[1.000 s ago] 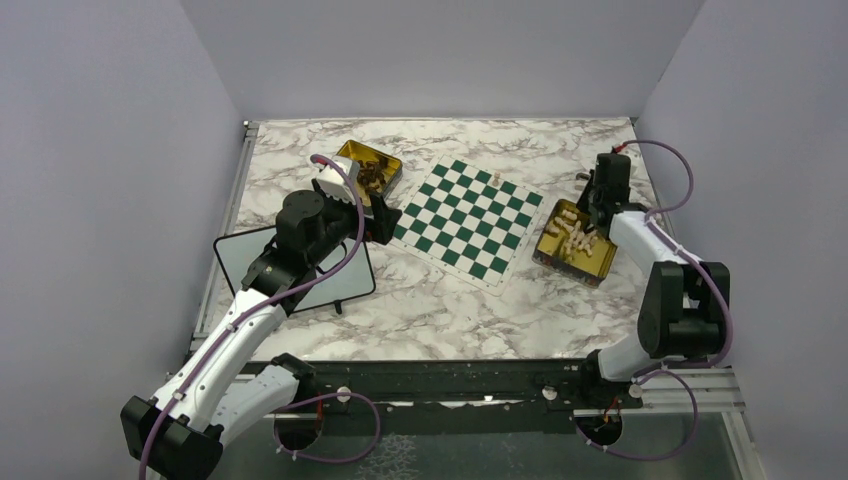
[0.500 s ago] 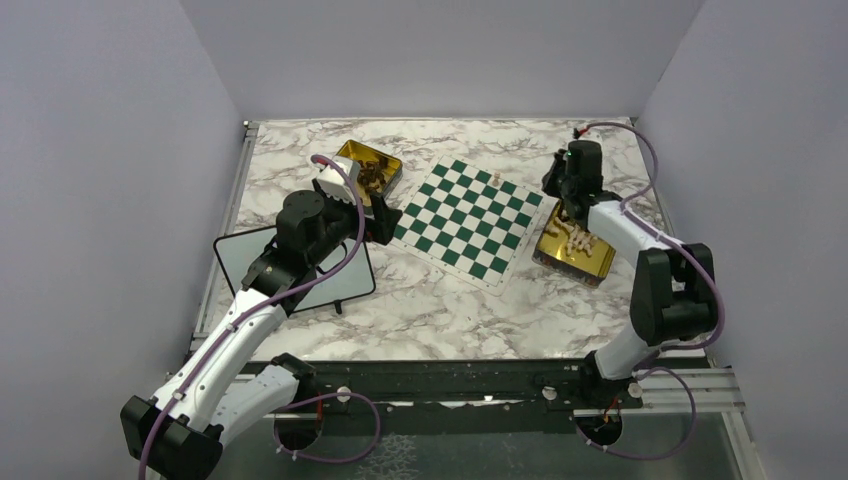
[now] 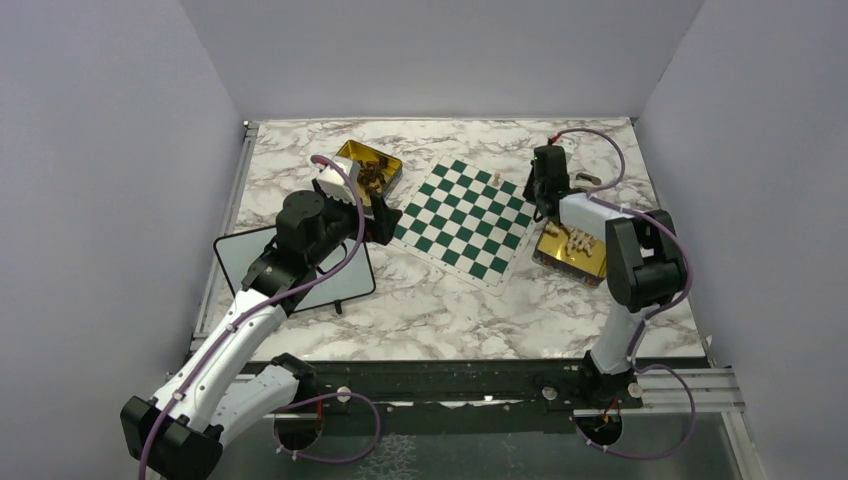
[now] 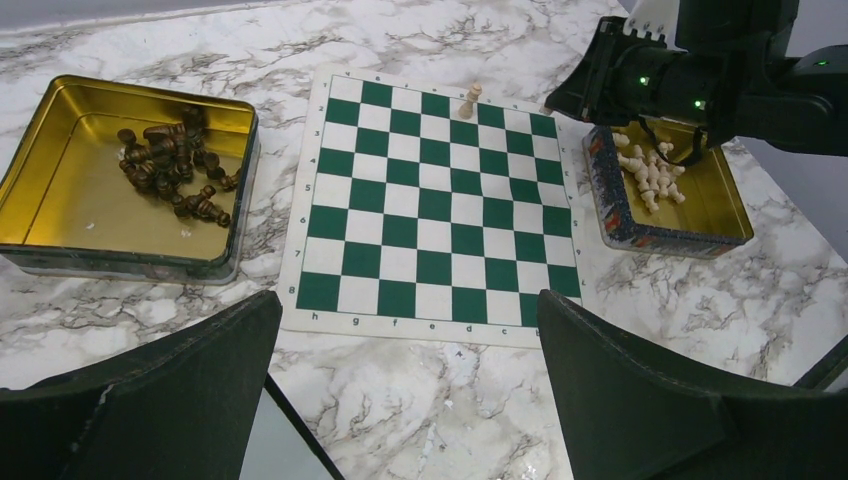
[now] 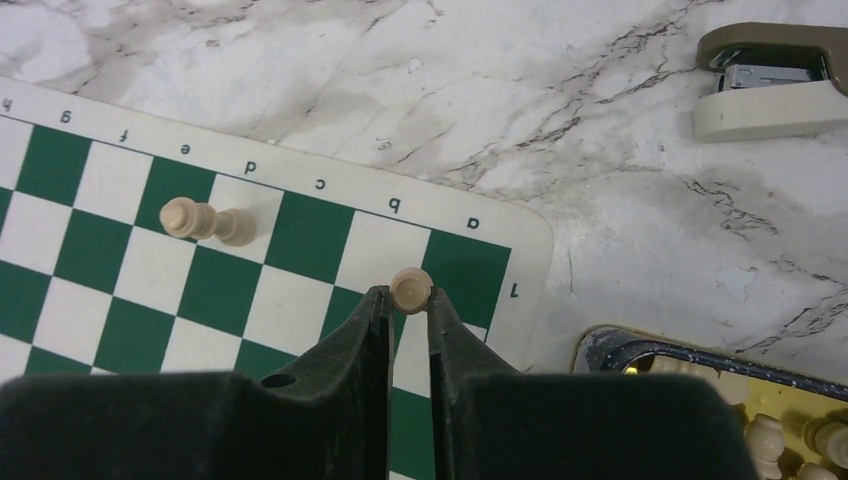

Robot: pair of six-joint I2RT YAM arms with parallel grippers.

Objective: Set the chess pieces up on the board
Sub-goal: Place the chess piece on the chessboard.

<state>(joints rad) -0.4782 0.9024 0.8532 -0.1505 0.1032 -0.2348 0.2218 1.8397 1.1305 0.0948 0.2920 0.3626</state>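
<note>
R gripper [image 5: 408,300] is clamped on a pale piece [image 5: 411,289], pinched just under its round head; it hangs over the board [image 5: 300,235] at the corner w/ the a and 1 marks; can't tell if the base touches; a 2nd piece [image 5: 207,220] stands on an edge square by the d mark; pale spares [image 4: 650,175] lie in the R tin [image 4: 610,190], just beside the board; L gripper [image 4: 408,330] gapes wide, empty, just off the opp. board edge; dark pieces [image 4: 170,170] sit in the L tin [image 4: 60,110].
</note>
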